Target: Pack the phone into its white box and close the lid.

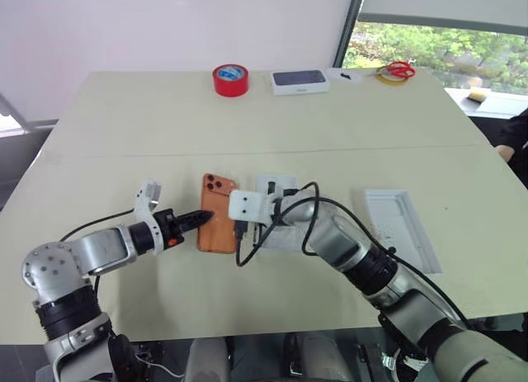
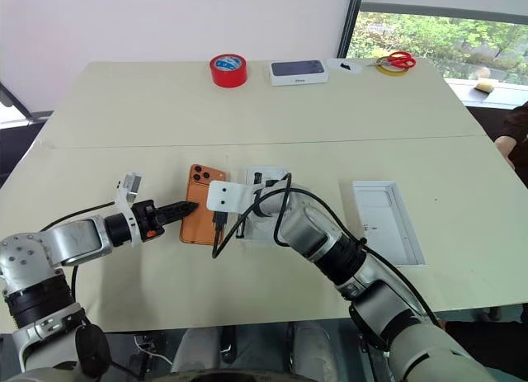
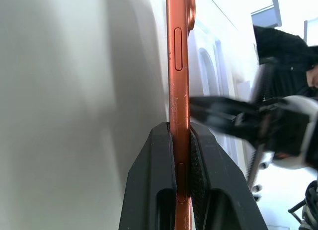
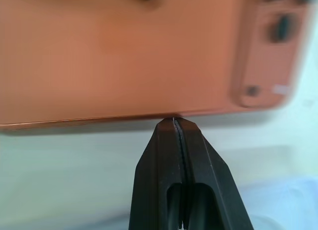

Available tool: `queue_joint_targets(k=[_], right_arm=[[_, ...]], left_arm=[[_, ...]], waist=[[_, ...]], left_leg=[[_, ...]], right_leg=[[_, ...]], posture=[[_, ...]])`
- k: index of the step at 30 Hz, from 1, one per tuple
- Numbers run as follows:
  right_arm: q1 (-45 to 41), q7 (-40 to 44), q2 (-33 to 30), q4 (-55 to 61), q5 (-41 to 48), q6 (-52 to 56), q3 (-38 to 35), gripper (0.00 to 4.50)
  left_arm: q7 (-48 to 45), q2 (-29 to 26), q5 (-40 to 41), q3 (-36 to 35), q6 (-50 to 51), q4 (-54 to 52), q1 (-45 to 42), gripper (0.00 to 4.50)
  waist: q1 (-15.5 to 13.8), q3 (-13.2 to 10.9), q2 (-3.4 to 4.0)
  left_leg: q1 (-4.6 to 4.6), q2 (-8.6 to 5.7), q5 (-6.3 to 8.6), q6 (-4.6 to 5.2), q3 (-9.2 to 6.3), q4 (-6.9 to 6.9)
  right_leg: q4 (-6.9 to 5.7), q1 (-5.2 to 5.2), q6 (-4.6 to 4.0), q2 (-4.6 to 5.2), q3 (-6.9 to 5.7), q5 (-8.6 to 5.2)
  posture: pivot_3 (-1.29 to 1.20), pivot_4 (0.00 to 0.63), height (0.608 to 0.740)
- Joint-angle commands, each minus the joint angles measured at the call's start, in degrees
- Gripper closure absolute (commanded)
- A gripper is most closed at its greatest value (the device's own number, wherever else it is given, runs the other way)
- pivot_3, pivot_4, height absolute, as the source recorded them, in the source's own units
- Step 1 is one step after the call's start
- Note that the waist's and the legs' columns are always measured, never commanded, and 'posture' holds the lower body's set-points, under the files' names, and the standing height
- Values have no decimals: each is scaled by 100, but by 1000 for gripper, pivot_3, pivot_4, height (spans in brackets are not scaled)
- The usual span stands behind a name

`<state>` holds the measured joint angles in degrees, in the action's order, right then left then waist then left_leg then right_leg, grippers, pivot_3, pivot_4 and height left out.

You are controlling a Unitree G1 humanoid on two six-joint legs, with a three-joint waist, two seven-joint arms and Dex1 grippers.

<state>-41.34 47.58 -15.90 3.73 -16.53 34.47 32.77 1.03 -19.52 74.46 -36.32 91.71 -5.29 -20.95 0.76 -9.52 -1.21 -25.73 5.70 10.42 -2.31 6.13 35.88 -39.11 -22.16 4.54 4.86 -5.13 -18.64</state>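
Two hands are meeting at the phone (image 1: pixel 219 214), which is held back-up just above the table (image 1: pixel 124 134) just left of its white box (image 1: pixel 277 225), lenses toward the far side. The left hand (image 1: pixel 200 219) is clamping the phone's left long edge between its fingers (image 3: pixel 149 190), as the left wrist view is showing, while the right hand (image 2: pixel 219 219) is pressed fully shut, gripping nothing, its tips sitting at the phone's right edge. Judging by this, the pick-up step is under way: the phone is gripped but not yet in the box. The next move is calling for a short carry rightward over the tray, keeping the phone level so that it drops inside the rim. The lid (image 1: pixel 403 228) is lying inner face up, well to the right. No readable writing is showing on anything.
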Motion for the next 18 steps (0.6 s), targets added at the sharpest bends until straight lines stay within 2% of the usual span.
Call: queue_joint_targets(k=[1, 6, 8, 11, 14, 18], right_arm=[[-52, 11, -112, 814, 242, 97, -525, 4500], [719, 228, -574, 2006, 1207, -19, -1783, 4500], [1082, 626, -861, 2362, 1851, 443, -2217, 4500], [1704, 864, -1356, 2485, 2451, 568, -2908, 4500], [2284, 787, -1882, 2392, 2542, 454, -3387, 4500], [2559, 594, -2154, 2464, 2666, 415, -3605, 4500]], left_arm=[[411, 153, 442, -60, -172, 65, -70, 4482], [1256, 412, 1659, 259, -958, 91, -279, 4482], [1574, 526, 2004, 602, -1271, 1, -279, 4482], [1985, 795, 2344, 1242, -1722, -75, -297, 4482], [2172, 1079, 2044, 1881, -2031, -172, -335, 4482], [2156, 1065, 1844, 2262, -2278, -26, -304, 4482]], waist=[[-21, -1, -1], [-110, -9, -16], [-154, -10, -16], [-146, -10, -16], [-154, -11, -19], [-75, -14, -12]], left_leg=[[0, -1, 0, 0, 0, 0], [-15, -6, 2, 3, -7, 5], [-24, -7, 3, 6, -6, 7], [-23, -10, 5, 9, -5, 9], [-25, -12, 4, 11, -5, 12], [-20, -7, 4, 11, -2, 8]], right_leg=[[1, 0, 0, 2, 0, 0], [5, -3, 1, 10, -2, 0], [8, -7, 1, 10, -2, 0], [11, -4, 0, 12, -2, 1], [11, -4, 1, 11, -2, 1], [11, -10, 0, 0, 2, 1]], posture=[[0, 150, 730], [0, 150, 730], [0, 150, 730], [0, 150, 730], [0, 150, 730], [0, 150, 730]])
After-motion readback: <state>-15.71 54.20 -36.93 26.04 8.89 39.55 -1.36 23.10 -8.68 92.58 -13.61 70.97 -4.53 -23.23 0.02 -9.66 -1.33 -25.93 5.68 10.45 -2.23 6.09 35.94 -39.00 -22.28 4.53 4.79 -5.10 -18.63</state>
